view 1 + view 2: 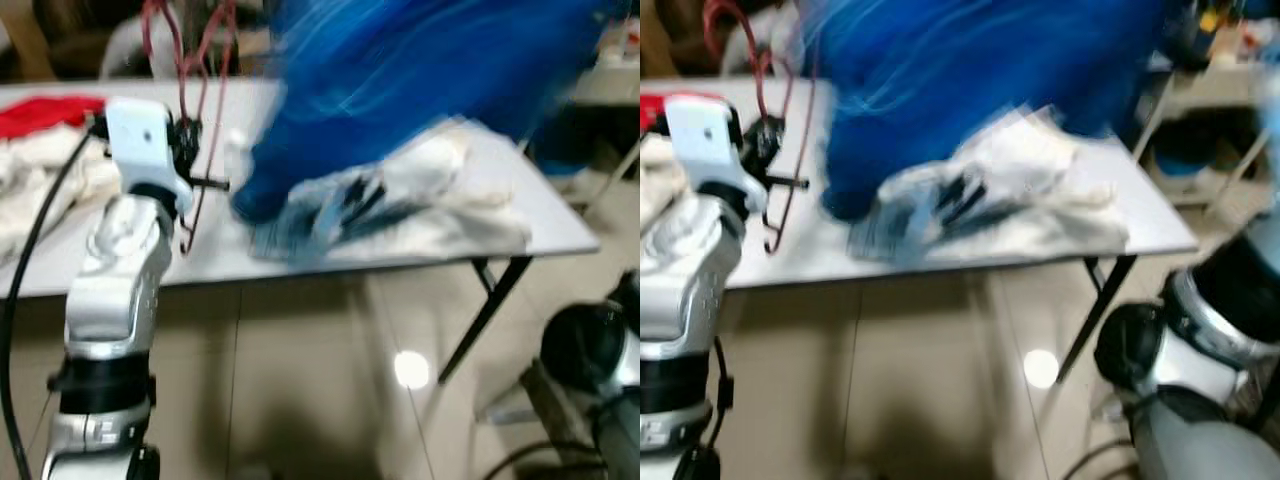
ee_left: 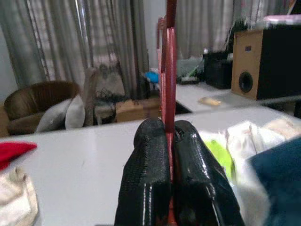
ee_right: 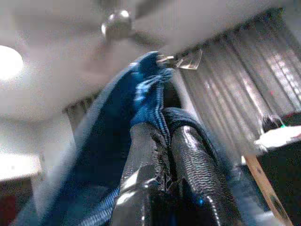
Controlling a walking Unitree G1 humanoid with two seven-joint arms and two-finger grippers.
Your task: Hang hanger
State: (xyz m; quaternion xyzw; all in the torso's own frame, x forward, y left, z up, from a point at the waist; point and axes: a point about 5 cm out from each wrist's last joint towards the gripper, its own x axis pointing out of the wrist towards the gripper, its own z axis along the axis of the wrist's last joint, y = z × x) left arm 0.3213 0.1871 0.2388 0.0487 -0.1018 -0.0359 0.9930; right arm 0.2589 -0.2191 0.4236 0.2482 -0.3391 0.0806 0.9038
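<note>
A thin red wire hanger (image 2: pixel 168 70) is clamped upright in the left gripper (image 2: pixel 170 141) above the grey table's (image 1: pixel 560 235) front edge, while blurred blue fabric (image 3: pixel 141 94) is pinched by the right gripper (image 3: pixel 167 136).

The left arm (image 1: pixel 115 290) is made of rounded, glossy silver shells joined by black bands, with a white boxy block at the wrist. A black cable (image 1: pixel 30 250) runs along its outer side. The left pincer (image 2: pixel 171 174) has two thick black fingers with a fine woven texture. The right arm (image 1: pixel 1200 340) shows silver shells with a black joint; the right pincer (image 3: pixel 164 165) has glossy black ribbed fingers.
</note>
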